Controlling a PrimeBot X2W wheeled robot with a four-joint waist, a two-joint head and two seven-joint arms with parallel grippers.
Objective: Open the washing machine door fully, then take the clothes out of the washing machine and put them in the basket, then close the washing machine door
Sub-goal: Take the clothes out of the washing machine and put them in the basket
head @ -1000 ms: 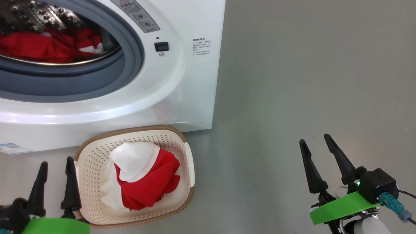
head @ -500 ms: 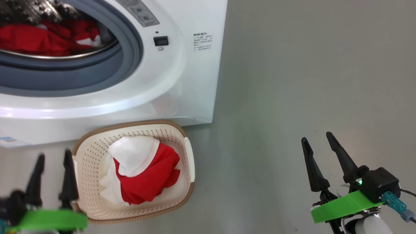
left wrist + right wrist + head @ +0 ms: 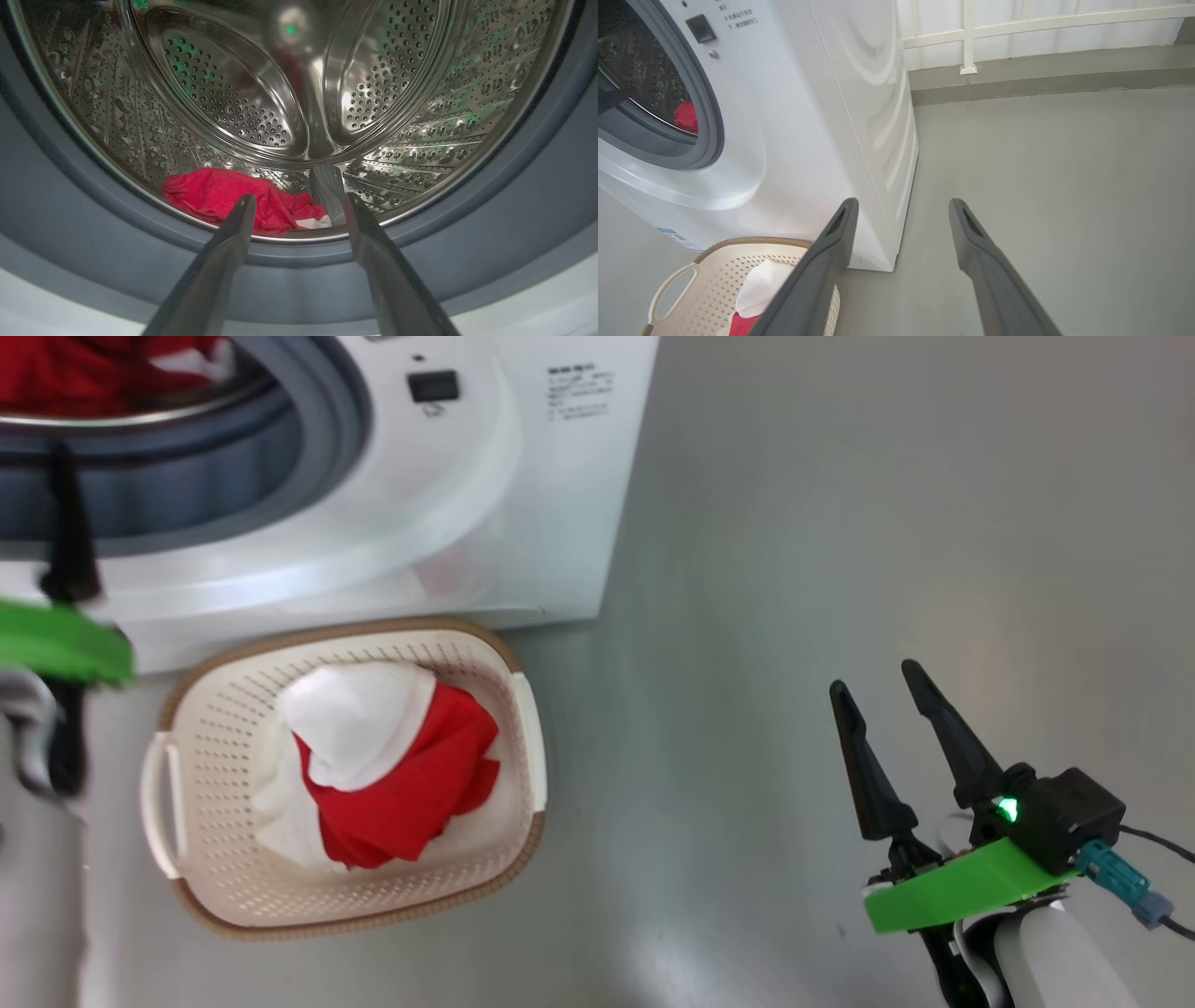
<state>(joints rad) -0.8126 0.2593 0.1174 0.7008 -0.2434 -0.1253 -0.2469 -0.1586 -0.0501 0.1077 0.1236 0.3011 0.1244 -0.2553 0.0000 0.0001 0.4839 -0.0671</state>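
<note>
The left hand (image 3: 299, 205) is held before the open mouth of the washing machine (image 3: 485, 504), its two dark fingers spread apart with nothing between them. In the left wrist view the fingertips are seen level with the lower lip of the grey rubber ring (image 3: 70, 210) and are pointed into the steel drum (image 3: 224, 102). Some of the clothes (image 3: 219, 198), a red heap with a small strip of white, are lying on the bottom of the drum just behind that lip. Whether the fingers touch the fabric cannot be told. In the head view one finger of this hand and its green collar are seen blurred at the left edge, in front of the rubber ring.

The basket (image 3: 233, 887) is set on the grey floor (image 3: 840, 523) just in front of the machine's lower front panel, near the corner that lies to the right in the head view. A red and white bundle (image 3: 392, 775) is piled in the middle of it, with the white part uppermost and toward the machine.

The right hand (image 3: 873, 679) is held over bare floor, well apart from the basket and to its right. Its fingers are spread and nothing is gripped. In the right wrist view they are pointed toward the machine's side corner, with the basket's handle at the lower left and a white railing (image 3: 966, 37) along the far wall.
</note>
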